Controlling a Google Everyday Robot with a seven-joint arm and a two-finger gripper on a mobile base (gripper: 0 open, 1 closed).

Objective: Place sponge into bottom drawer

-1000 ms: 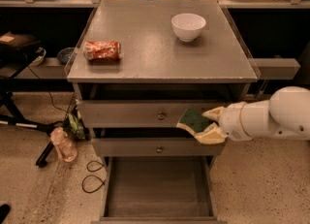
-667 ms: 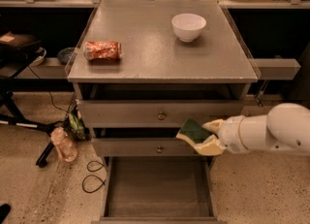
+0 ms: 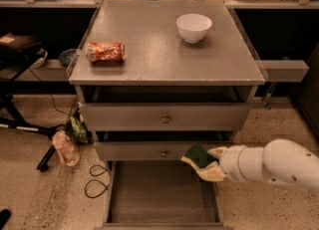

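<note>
My gripper (image 3: 207,163) reaches in from the right on a white arm and is shut on the sponge (image 3: 197,155), whose dark green face shows between the cream fingers. It hangs over the right side of the bottom drawer (image 3: 159,194), which is pulled out and shows a plain grey floor. The gripper is just in front of the middle drawer's face.
The grey cabinet top (image 3: 164,50) carries a white bowl (image 3: 194,27) at the back right and an orange-red can (image 3: 104,53) at the left. Two upper drawers with brass knobs (image 3: 165,119) are closed. A plastic bottle (image 3: 65,147) and cables lie on the floor at left.
My gripper with the sponge has moved down from the top drawer's level to just above the open bottom drawer.
</note>
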